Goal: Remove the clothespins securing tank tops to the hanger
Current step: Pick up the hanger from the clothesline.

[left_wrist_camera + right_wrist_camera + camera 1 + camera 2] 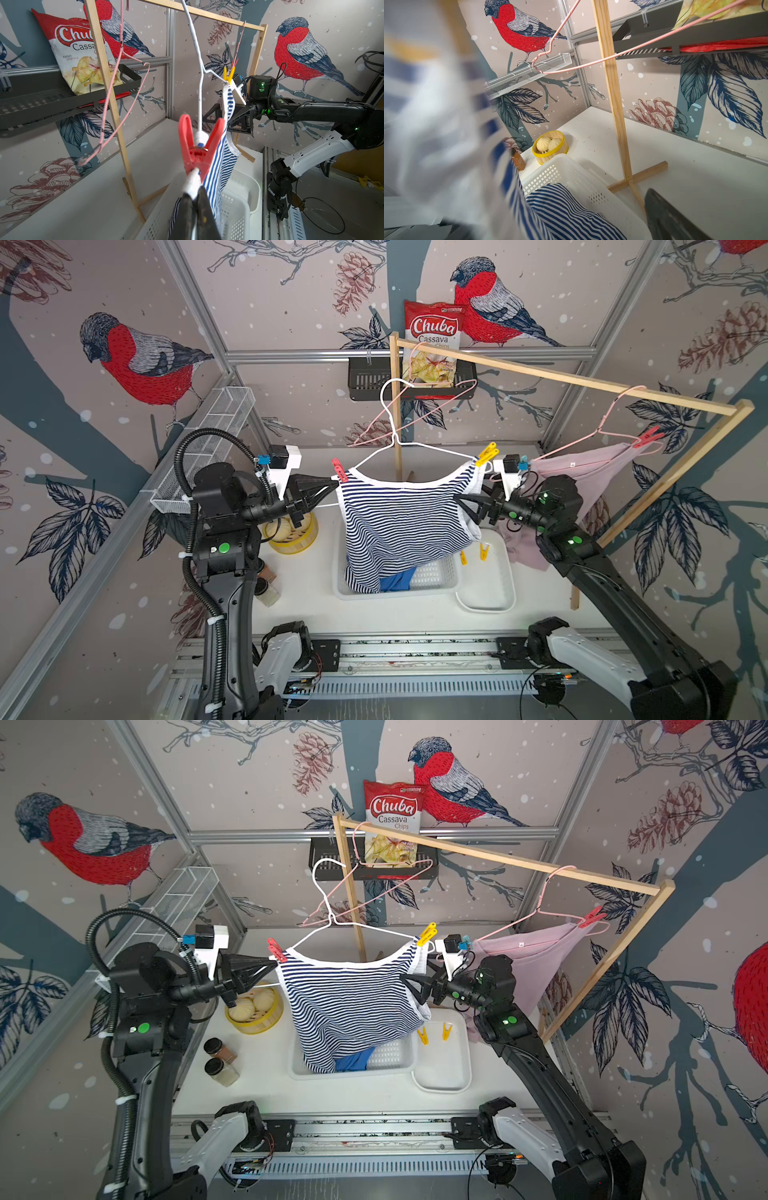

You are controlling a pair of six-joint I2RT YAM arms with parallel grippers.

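Note:
A striped tank top point(403, 522) point(353, 1002) hangs from a white hanger point(415, 445). A red clothespin point(340, 470) point(197, 145) clips its left shoulder, a yellow clothespin point(487, 454) point(228, 74) its right. My left gripper point(334, 482) point(196, 199) is shut on the hanger's strap-wrapped end just below the red pin. The right gripper point(465, 510) stands open against the top's right side, one finger point(662, 218) showing beside blurred striped cloth. A mauve-pink tank top point(582, 477) hangs from a pink hanger under another red clothespin point(646, 437). A blue tank top point(399, 581) lies in the basket.
The white basket point(440, 585) stands below the striped top, beside a white tray point(490, 597) holding two yellow clothespins point(483, 551). A wooden rack point(540, 377) carries the pink hangers, one of them bare point(415, 414). A yellow steamer point(291, 543) and spice jars point(220, 1050) stand at the left.

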